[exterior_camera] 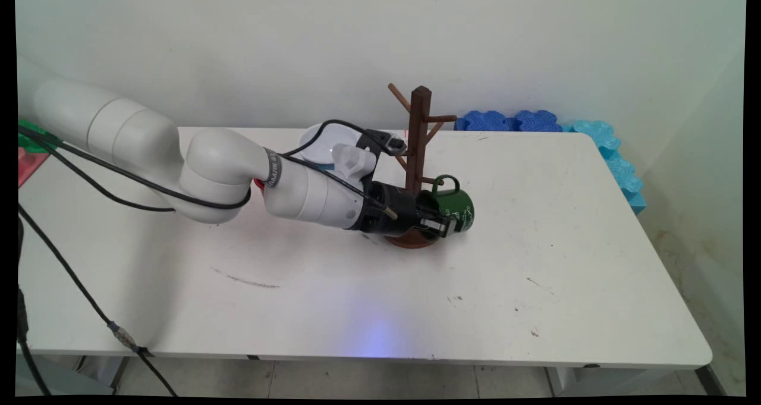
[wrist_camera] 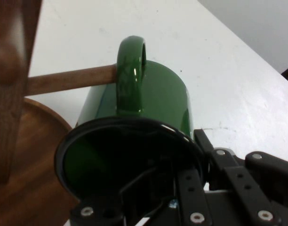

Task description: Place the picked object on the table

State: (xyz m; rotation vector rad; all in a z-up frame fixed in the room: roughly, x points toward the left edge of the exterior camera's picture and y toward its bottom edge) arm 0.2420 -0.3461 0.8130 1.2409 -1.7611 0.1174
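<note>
we see the gripper low over the tabletop near its middle, clamped on the rim of a green mug, one finger inside the mouth and one outside. the mug lies on its side in the grip, handle up, w/ a lower peg of the wooden mug tree reaching the handle loop. a white bowl sits behind the arm toward the far edge; blue foam pieces line the far right corner.

White table, pale wall
</note>
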